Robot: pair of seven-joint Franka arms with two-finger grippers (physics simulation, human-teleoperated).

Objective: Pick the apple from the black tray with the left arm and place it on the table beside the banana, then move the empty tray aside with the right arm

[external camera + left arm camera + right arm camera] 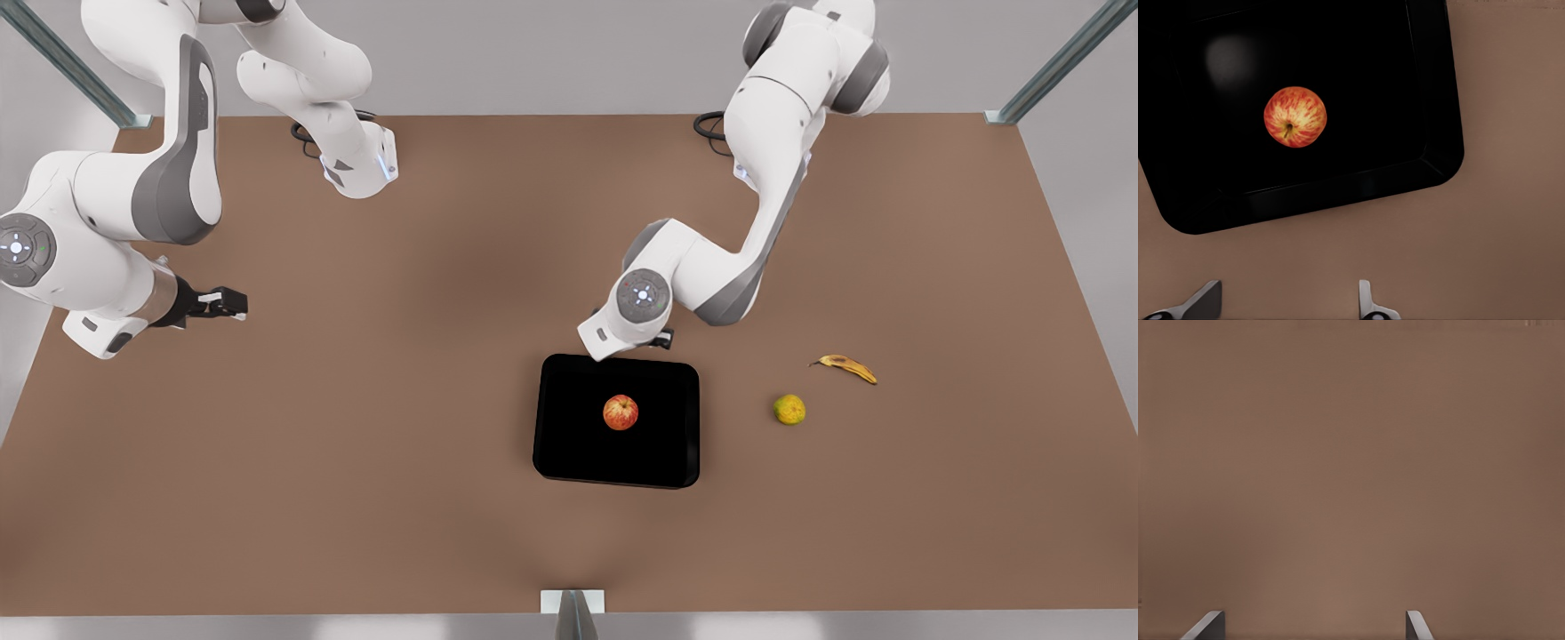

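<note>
The red-orange apple [621,412] [1295,117] lies near the middle of the glossy black tray [569,444] [1439,100] on the brown table [356,462]. My left gripper [662,338] [1288,308] hovers just past the tray's far edge, open and holding nothing. It is apart from the apple. The banana [849,367] lies on the table to the front view's right of the tray. My right gripper [227,304] [1313,628] waits open over bare table at the front view's far left.
A yellow-green round fruit [789,410] sits between the tray and the banana. Metal frame posts [573,613] stand at the table's near edge and far corners. Wide bare tabletop stretches between the right gripper and the tray.
</note>
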